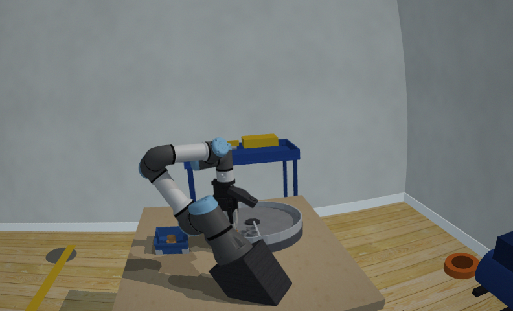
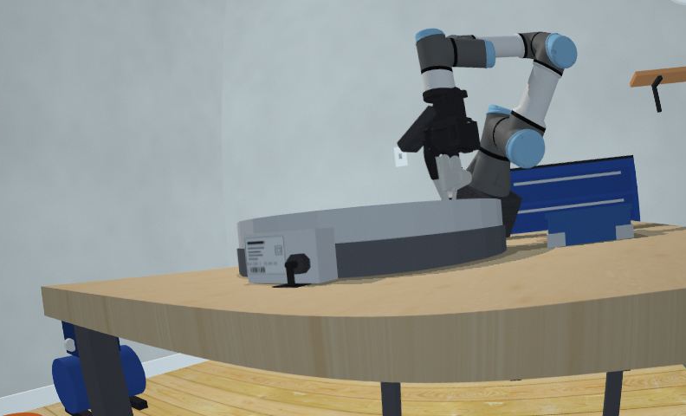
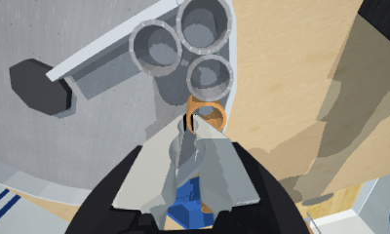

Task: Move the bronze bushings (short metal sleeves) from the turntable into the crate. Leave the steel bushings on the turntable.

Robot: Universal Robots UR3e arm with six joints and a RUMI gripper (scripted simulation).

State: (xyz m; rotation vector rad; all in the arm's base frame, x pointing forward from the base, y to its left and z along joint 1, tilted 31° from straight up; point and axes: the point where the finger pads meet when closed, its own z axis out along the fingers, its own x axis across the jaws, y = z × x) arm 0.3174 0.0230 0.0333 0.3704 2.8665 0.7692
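Note:
In the wrist view my gripper (image 3: 188, 114) is shut on the wall of a bronze bushing (image 3: 209, 115) at the near edge of the grey turntable (image 3: 85, 97). Three steel bushings (image 3: 155, 47) (image 3: 203, 24) (image 3: 210, 77) stand in a cluster just beyond it, next to a white bar (image 3: 109, 41). In the top view the gripper (image 1: 234, 219) reaches down at the turntable's (image 1: 269, 221) left edge. The blue crate (image 1: 170, 239) sits on the table left of the arm with a bronze bushing (image 1: 171, 238) inside. In the exterior view the fingertips (image 2: 449, 193) dip behind the turntable rim.
A black hexagonal hub (image 3: 38, 87) sits at the turntable's centre. The arm's black base block (image 1: 251, 275) stands on the table in front. A blue bench (image 1: 263, 153) with a yellow box stands behind the table. An orange ring (image 1: 460, 265) lies on the floor at the right.

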